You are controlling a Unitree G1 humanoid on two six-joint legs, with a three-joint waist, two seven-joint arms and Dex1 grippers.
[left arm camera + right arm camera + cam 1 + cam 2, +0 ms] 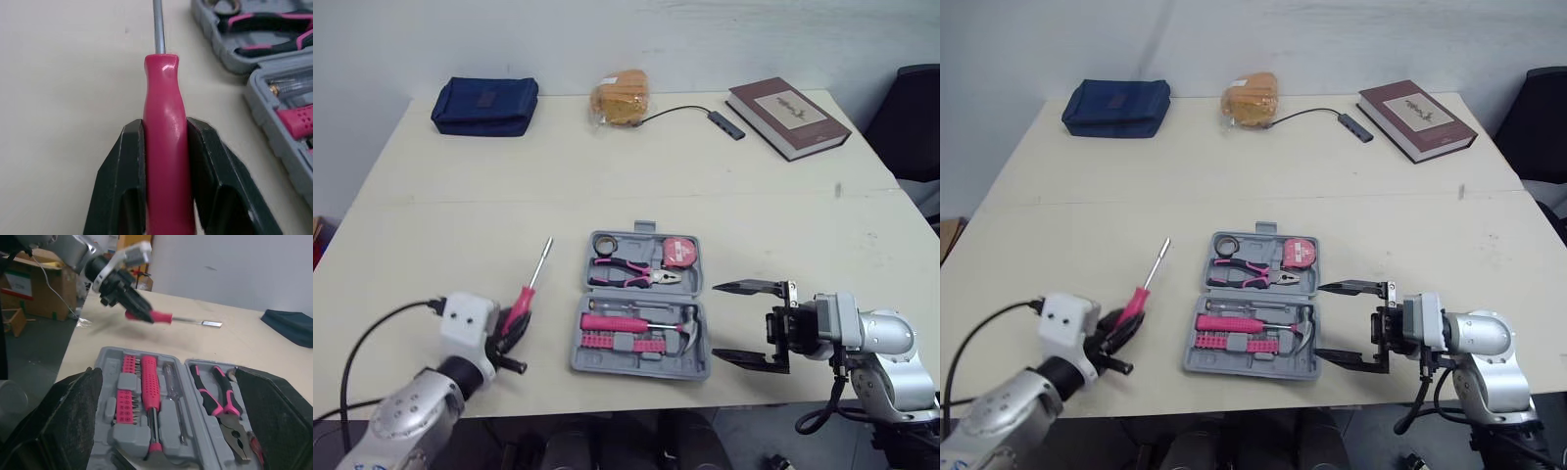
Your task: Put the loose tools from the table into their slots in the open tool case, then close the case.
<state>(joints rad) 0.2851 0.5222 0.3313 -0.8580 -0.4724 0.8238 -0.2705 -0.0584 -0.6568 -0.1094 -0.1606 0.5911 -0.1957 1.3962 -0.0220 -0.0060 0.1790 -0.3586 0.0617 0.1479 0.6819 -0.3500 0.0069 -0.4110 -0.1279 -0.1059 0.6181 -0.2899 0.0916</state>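
— Step in hand?

— Carrying the loose tool over to its slot, by the look of it. Lying flat and open between the two grippers: the grey tool case (641, 368), just right of the left gripper (512, 333) and just left of the right gripper (717, 321).

— Grips?

— Closed on the pink handle of the screwdriver (532, 284) on the left, one finger each side, shaft pointing straight ahead of the wrist. Spread wide and holding nothing on the right, hovering beside the case's near corner. Cannot tell whether lifted or resting on the table.

— How to do it well?

— Swing right toward the case, turn the shaft along the near tray's long slots, lower level, press in, only then release. Hard to pick out the free slot: already seated there, the hammer (641, 323) and bits (607, 340); beyond them, pliers (631, 276) and tape measure (680, 252). Best to keep the right gripper off the lid meanwhile.

— Surface and room?

— Pale, smooth table (460, 196); black chair (913, 117) beyond the right gripper. Far ahead of both grippers: maroon book (788, 117), navy pouch (485, 106), bagged bread (621, 98), small cable hub (726, 124).
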